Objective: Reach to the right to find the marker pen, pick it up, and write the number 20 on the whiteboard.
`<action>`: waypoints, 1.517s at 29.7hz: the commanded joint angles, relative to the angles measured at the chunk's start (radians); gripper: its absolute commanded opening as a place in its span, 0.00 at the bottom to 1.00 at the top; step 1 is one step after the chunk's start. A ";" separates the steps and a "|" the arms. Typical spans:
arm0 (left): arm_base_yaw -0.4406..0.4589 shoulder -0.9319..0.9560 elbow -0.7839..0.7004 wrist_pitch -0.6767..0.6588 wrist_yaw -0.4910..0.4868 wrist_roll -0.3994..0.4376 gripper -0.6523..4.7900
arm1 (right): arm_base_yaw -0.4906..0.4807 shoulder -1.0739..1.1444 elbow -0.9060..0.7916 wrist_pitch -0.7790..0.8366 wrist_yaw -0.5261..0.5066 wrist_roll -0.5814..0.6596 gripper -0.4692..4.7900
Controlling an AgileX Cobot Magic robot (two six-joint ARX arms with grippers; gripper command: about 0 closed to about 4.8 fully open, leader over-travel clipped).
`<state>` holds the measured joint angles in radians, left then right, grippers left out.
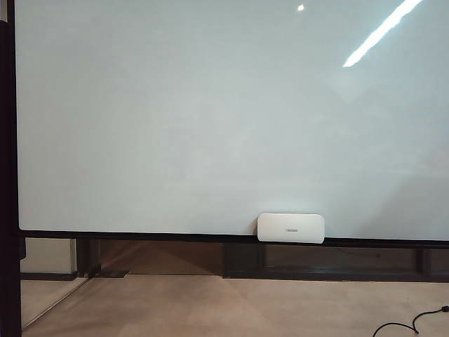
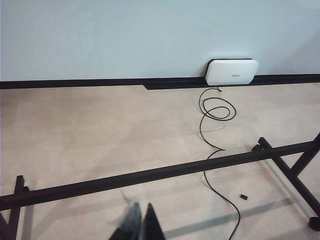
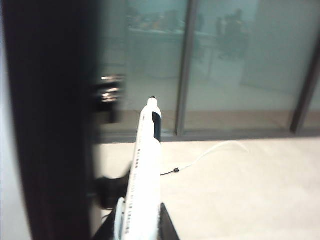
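Item: large glossy white whiteboard, dark-framed, blank. Right gripper: fingers clamped on slim white marker pen, far right of board. Left gripper: fingers nearly together, empty, low. Risk: pen likely slipping if gripped loosely.

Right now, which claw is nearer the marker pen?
Right. The right claw has its fingers on either side of the marker pen, which sticks out past them. The left claw hangs over the floor facing the whiteboard, no pen in its view.
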<state>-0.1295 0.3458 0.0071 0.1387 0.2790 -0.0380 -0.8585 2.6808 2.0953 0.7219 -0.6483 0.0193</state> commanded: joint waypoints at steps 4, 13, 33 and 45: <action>-0.002 0.000 0.002 0.000 0.034 -0.003 0.15 | -0.030 -0.111 0.003 -0.023 0.114 0.228 0.09; -0.002 0.000 0.002 -0.019 0.104 -0.048 0.15 | -0.032 -0.367 0.004 -0.369 0.293 0.172 0.09; -0.002 -0.005 0.363 -0.051 0.425 -0.304 0.15 | 0.111 -0.946 0.004 -1.158 0.376 0.161 0.09; -0.001 -0.008 0.728 -0.399 0.293 -0.137 0.15 | 0.363 -1.146 0.004 -1.277 0.053 0.171 0.09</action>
<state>-0.1303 0.3382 0.7071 -0.2165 0.6300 -0.2394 -0.5285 1.5562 2.0930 -0.5766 -0.5617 0.2184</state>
